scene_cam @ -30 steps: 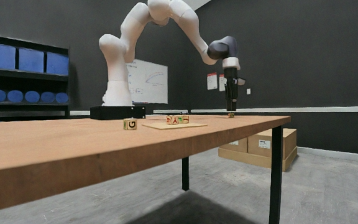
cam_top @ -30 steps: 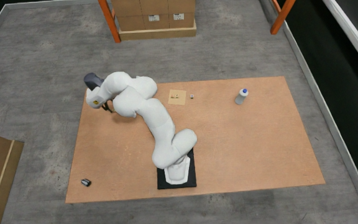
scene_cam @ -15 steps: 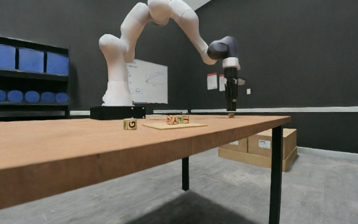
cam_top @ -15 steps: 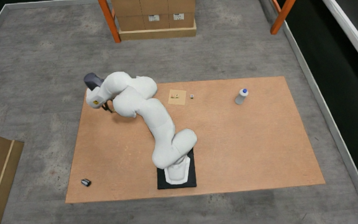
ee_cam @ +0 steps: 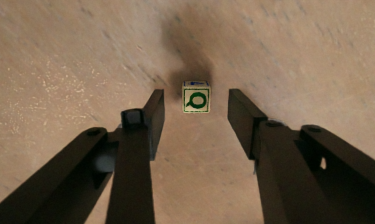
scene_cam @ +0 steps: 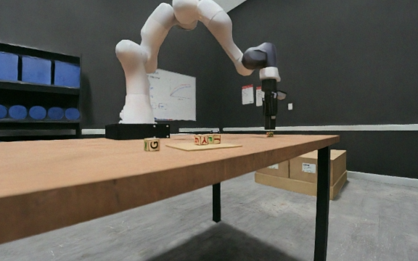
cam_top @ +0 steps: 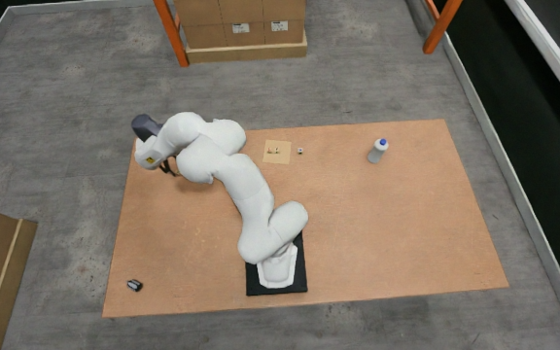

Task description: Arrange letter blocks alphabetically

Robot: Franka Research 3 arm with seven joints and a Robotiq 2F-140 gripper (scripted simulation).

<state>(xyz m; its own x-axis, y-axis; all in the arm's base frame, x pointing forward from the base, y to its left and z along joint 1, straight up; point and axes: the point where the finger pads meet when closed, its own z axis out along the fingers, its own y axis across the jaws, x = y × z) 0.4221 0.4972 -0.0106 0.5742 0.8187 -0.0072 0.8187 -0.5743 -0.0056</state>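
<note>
A small block point(ee_cam: 196, 98) point(scene_cam: 270, 134) with a green Q on top lies on the wooden table, near its far left edge as seen from the base. My gripper point(ee_cam: 196, 104) point(scene_cam: 270, 126) hangs straight above it, fingers apart on either side and clear of it, holding nothing. In the top view the arm partly hides the gripper and fully hides this block. Two blocks point(cam_top: 273, 150) point(scene_cam: 207, 139) sit close together on the tan mat point(cam_top: 282, 157) point(scene_cam: 227, 146). A block with a G on its side point(scene_cam: 152, 144) point(cam_top: 299, 151) stands on the table just off the mat.
A white bottle with a blue cap point(cam_top: 377, 151) stands on the table's right part. A small black object point(cam_top: 134, 285) lies near the front left corner. The robot's base point(cam_top: 276, 274) is at the front edge. Cardboard boxes stand on the floor.
</note>
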